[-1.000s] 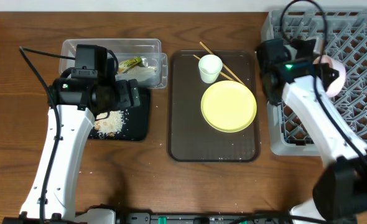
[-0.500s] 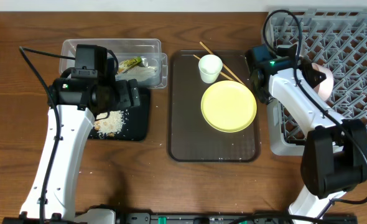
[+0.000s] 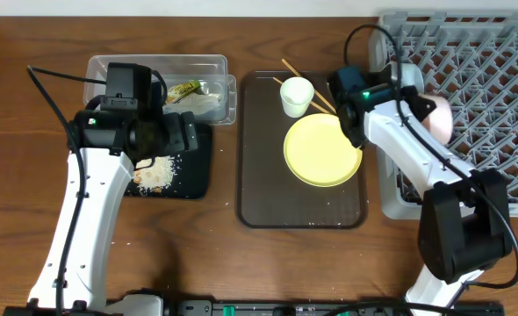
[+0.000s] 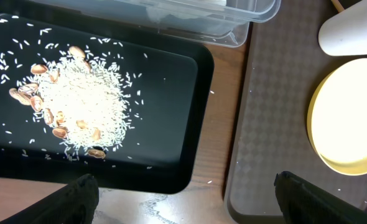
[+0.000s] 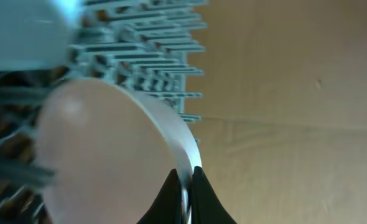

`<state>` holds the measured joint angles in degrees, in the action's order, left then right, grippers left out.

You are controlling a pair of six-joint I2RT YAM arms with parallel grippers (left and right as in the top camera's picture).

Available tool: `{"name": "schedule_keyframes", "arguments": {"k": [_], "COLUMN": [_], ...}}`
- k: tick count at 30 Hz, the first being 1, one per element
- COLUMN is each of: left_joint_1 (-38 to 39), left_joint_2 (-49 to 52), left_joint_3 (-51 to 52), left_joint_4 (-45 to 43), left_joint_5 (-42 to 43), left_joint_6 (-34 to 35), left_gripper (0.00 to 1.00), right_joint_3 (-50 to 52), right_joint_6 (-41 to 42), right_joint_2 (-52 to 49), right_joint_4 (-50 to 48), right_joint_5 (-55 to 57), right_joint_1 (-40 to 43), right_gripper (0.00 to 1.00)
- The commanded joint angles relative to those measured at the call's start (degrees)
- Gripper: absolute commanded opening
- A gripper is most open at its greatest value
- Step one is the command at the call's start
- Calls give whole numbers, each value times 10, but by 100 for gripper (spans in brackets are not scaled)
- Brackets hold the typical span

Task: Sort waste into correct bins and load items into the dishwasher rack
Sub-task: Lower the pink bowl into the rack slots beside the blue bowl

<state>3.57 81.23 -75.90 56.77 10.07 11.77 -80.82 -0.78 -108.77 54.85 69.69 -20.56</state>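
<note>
My right gripper (image 5: 186, 177) is shut on the rim of the small pink bowl (image 5: 109, 149), held on edge over the left part of the grey dishwasher rack (image 3: 496, 70). From overhead the bowl (image 3: 441, 121) shows beside the right gripper (image 3: 428, 112). My left gripper (image 4: 196, 205) is open and empty, hanging over the right end of the black tray (image 4: 171, 81), which holds rice scraps (image 4: 78, 106). The yellow plate (image 3: 322, 149), white cup (image 3: 296, 95) and chopsticks (image 3: 290, 68) lie on the brown serving tray (image 3: 268, 193). The clear tub (image 3: 154, 66) holds the wrapper (image 3: 183, 89) and crumpled paper (image 3: 208, 104).
The right arm reaches across the gap between the serving tray and the rack's left wall (image 3: 389, 175). A blurred pale blue shape (image 5: 22, 31) sits in the rack near the bowl. Bare wooden table (image 3: 312, 272) lies along the front.
The right arm has swung left toward the serving tray, carrying the pink bowl leftward over the rack. The left arm has not moved.
</note>
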Motion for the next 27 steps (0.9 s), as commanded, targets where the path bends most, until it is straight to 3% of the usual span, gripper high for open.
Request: {"name": "schedule_keyframes", "arguments": {"k": [1,3,8,11,19,27], "left_joint_1": [-1,-1,-1,-1,-1,-1], "left_joint_2": [3,3,3,3,3,3], "left_joint_3": [-2,-2,-2,-2,-2,-2], "left_joint_4": [2,2,2,2,2,2], "left_joint_5": [-7,-7,-7,-7,-7,-7], "left_joint_6": [-3,-3,-3,-3,-3,-3], "left_gripper": [92,93,93,93,93,93], "right_joint_3": [0,0,-5,-19,-78,-80], "right_joint_6": [-40,-40,-42,-43,-98,-104], "right_joint_2": [-11,-11,-9,-1,57,74], "right_joint_4": [-10,-13,-19,-13,-9,-12], "right_joint_5": [-100,-100,-100,-115,-312,-380], "right_joint_1": [-7,-8,-9,-10,-19,-10], "right_gripper": [7,10,43,54,62,65]}}
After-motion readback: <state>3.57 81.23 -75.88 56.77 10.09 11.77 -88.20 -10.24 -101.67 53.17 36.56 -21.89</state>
